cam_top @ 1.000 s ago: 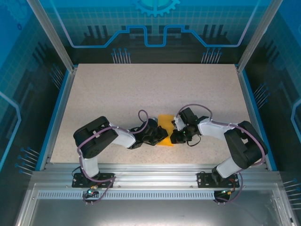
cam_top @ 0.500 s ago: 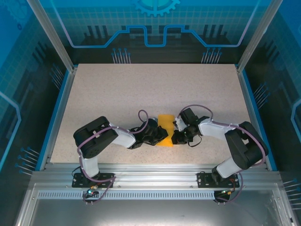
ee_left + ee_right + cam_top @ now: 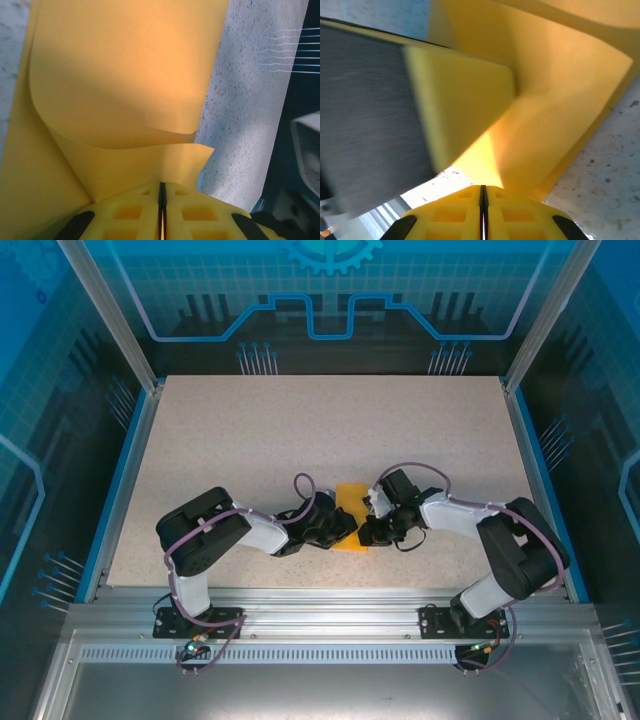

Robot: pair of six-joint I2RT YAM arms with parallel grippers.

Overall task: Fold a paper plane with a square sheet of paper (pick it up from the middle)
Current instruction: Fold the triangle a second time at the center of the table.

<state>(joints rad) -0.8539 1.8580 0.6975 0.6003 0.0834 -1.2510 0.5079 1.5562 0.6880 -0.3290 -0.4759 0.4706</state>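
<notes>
The square sheet of paper [image 3: 125, 65] is seen to be thin, smooth, matt paper. The tabletop [image 3: 300, 430] is made of a hard, speckled stuff that looks dull and a bit grainy. The left claw [image 3: 161, 210] and the right claw [image 3: 482, 207] are tipped with matt yellow plastic. Along the near edge of the tabletop, a rail [image 3: 330, 605] of dull grey metal is set.
</notes>
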